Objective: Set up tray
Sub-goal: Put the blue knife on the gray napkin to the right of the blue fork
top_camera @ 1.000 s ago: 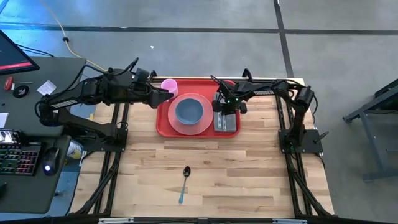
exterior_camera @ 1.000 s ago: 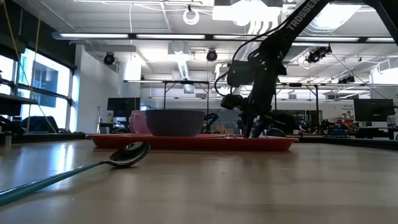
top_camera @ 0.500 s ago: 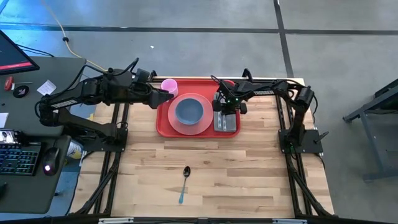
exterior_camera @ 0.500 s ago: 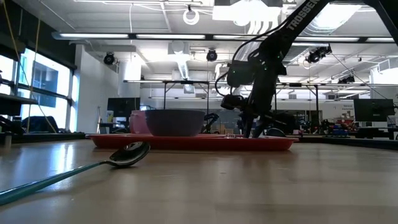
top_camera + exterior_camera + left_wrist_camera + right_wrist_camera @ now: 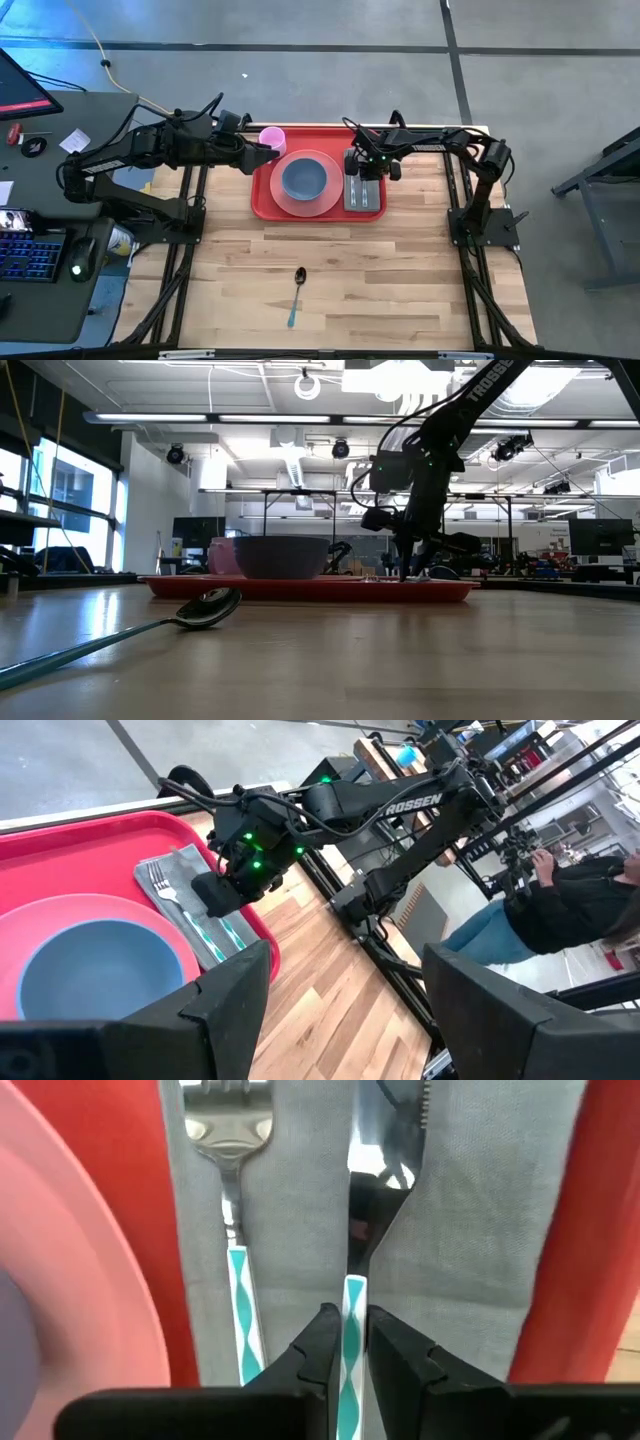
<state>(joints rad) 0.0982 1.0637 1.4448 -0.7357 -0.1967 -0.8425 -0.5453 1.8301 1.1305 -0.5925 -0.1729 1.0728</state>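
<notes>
Change: right tool [image 5: 345, 1342] has lifted slightly above the napkin [image 5: 364, 190], fingers pinching the knife [image 5: 352, 1315].
Meaning: knife not yet released on the tray [image 5: 262, 198].
Left tool [image 5: 340, 990]: spread, beside the tray.

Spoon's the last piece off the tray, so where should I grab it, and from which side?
Take the spoon by its teal handle, about midway, coming straight down from above with fingers across it. It lies flat and alone on the bare wood, bowl end toward the tray, so the slim straight handle probably suits a narrow pinch better than the rounded bowl.
</notes>
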